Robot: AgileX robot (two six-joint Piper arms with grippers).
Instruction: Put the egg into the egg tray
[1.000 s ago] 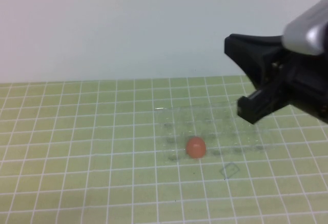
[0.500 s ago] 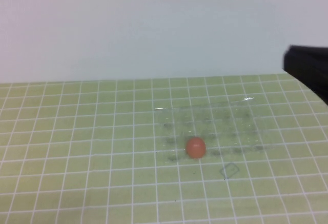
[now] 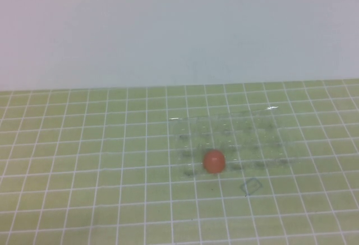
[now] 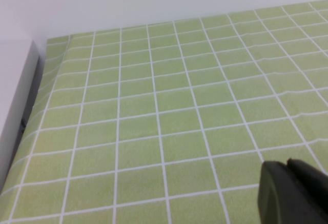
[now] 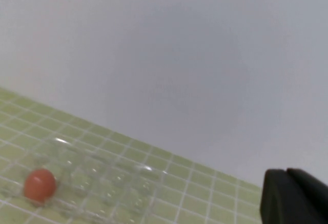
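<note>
Since the egg [image 3: 213, 161] already sits in a near-edge cup of the egg tray [image 3: 269, 123], leave it alone. The left gripper [image 4: 292, 193] and right gripper [image 5: 293, 196] stay away from the egg tray; both are shut and empty.

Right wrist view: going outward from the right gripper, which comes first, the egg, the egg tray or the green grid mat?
1. Green grid mat: reaches right up beside the right gripper.
2. Egg tray: clear plastic, farther out across the mat.
3. Egg: at the tray's end farthest from that gripper.
The left gripper hangs over bare mat elsewhere.
</note>
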